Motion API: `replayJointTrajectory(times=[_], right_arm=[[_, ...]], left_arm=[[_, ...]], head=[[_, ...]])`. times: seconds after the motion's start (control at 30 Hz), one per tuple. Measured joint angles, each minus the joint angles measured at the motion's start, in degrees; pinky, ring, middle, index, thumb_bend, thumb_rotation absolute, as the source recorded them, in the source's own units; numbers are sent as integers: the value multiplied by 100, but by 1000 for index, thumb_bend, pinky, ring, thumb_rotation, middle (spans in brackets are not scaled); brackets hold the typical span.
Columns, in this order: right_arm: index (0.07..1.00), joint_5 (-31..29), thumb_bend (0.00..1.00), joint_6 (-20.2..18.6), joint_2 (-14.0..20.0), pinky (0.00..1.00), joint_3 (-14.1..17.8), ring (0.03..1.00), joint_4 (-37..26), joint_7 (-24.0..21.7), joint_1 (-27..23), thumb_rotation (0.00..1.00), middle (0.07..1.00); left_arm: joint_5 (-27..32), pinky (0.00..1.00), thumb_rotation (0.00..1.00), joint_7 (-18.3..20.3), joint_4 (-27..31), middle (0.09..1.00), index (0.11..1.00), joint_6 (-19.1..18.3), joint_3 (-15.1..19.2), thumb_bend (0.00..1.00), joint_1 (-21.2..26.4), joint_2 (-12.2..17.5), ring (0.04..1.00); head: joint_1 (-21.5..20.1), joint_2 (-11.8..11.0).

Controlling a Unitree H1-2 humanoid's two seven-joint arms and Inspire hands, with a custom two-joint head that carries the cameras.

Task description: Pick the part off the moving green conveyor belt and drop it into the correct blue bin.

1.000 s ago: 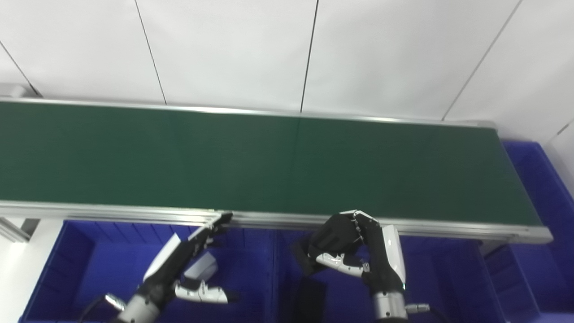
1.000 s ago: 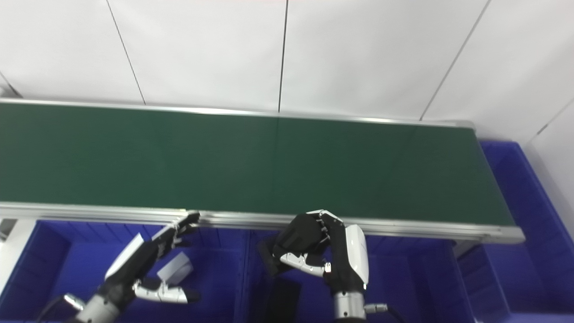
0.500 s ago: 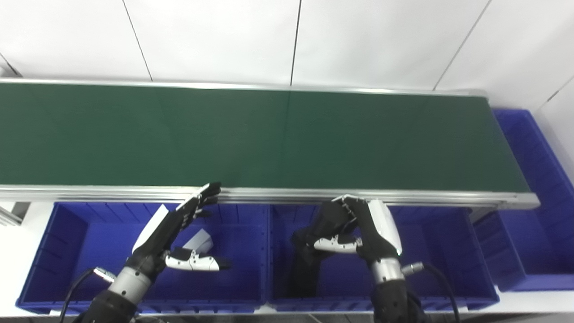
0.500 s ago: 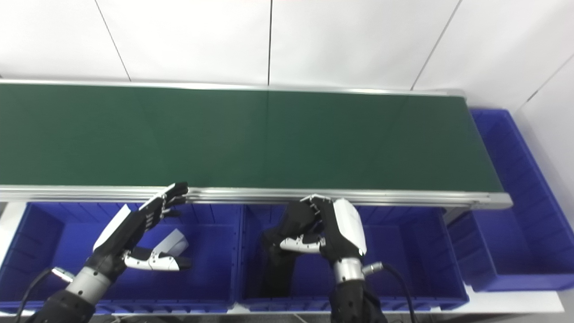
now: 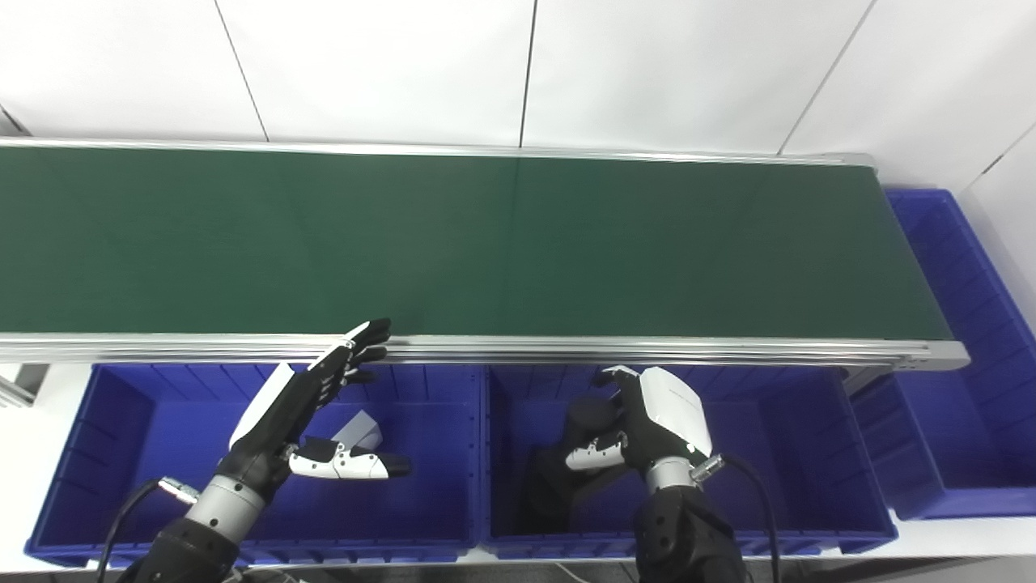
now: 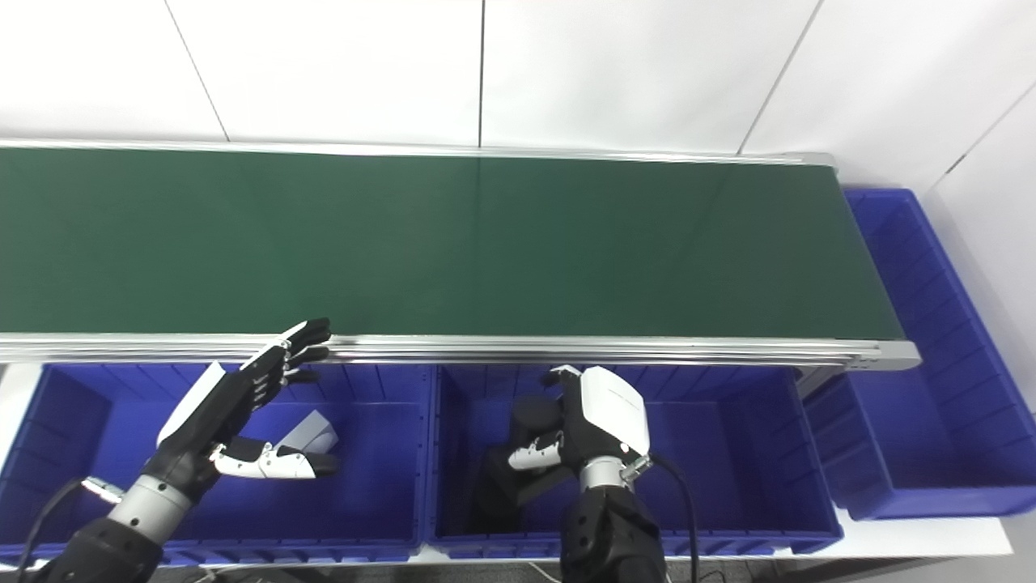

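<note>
Belt: I see the long green conveyor belt running from left to right. Its top is bare green.

Belt rail: a shiny metal rail runs along the near edge of the belt, just above the bins.

Left bin: a blue bin sits below the belt on the left. A small white part lies inside it.

Middle bin: a second blue bin sits right beside the first one. My right hand is over its left half.

Far bin: a third blue bin sits at the right end of the belt.

Left hand: my left hand is over the left bin. Its fingers are straight and spread, and the tips reach up to the belt rail. The thumb sticks out to the side. It holds nothing.

Right hand: my right hand hangs low inside the middle bin, fingers curled down around a black part.

Black part: the black part is dark and hard to see. It stands in the middle bin under my right hand. I cannot tell if my fingers squeeze it or just touch it.
</note>
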State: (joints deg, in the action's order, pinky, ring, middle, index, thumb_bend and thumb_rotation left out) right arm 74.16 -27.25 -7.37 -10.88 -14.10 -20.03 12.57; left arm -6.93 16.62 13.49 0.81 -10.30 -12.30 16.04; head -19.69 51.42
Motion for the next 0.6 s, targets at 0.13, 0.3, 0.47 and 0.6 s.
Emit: replayJointTrajectory(times=[0.13, 0.3, 0.47, 0.6], right_arm=[[928, 462, 883, 0, 29, 997, -220, 995, -6, -534, 5, 309, 986], [997, 577, 943, 3, 204, 1000, -498, 1000, -123, -983, 15, 382, 1000], [1000, 303, 982, 5, 235, 1000, -507, 1000, -193, -891, 47, 400, 1000], [1000, -568, 970, 264, 284, 1000, -513, 1000, -222, -281, 196, 409, 1000]], left_arm=[[1, 825, 251, 2, 0, 920, 927, -11, 15, 911, 4, 9, 888], [3, 817, 263, 42, -4, 922, 926, -11, 26, 920, 5, 10, 883], [2, 814, 275, 51, -7, 924, 926, -11, 47, 925, 10, 12, 883], [2, 807, 267, 56, -8, 925, 927, -10, 48, 924, 8, 13, 884]], head=[[-26, -9], [-44, -9], [0, -26], [26, -53]])
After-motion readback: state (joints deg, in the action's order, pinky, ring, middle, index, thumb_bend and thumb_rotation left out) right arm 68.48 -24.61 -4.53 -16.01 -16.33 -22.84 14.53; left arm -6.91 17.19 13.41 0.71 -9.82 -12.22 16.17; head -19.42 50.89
